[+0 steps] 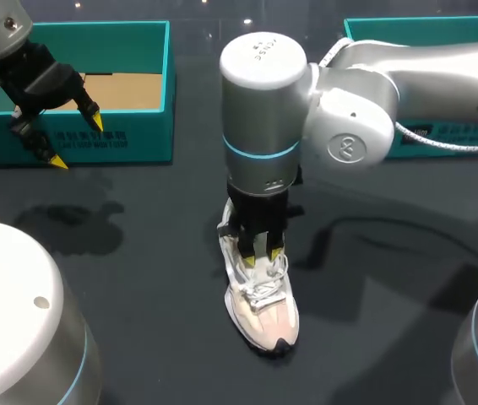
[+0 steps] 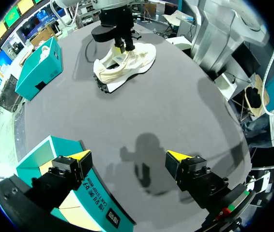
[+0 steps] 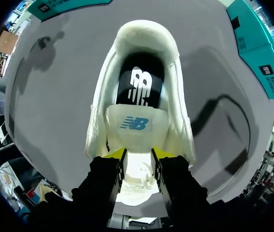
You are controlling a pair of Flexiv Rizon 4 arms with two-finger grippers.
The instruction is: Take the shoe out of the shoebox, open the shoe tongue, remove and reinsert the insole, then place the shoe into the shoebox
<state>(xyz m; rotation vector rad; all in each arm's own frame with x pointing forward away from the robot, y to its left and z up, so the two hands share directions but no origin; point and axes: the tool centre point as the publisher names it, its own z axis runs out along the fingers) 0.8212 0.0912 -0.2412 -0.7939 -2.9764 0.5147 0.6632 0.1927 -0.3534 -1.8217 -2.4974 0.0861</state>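
1. The cream-white cloth running shoe (image 1: 264,308) is out of its box. It stands on its sole in the middle of the dark, smooth desk (image 1: 138,278).
2. The step in hand looks like opening the tongue. The right claw (image 1: 261,248) points straight down and looks clenched on the soft, puffy tongue (image 3: 134,128), with one finger on each side, by the floppy laces.
3. The flat black insole (image 3: 139,87) lies inside the shoe, not yet taken out.
4. The next move likely needs a gentle pull up and toward the toe. The shoe looks light and may lift or slide.
5. The left claw (image 1: 77,142) is released and holds nothing. It hangs by the front wall of the stiff teal cardboard shoebox (image 1: 129,143), well apart from the shoe.
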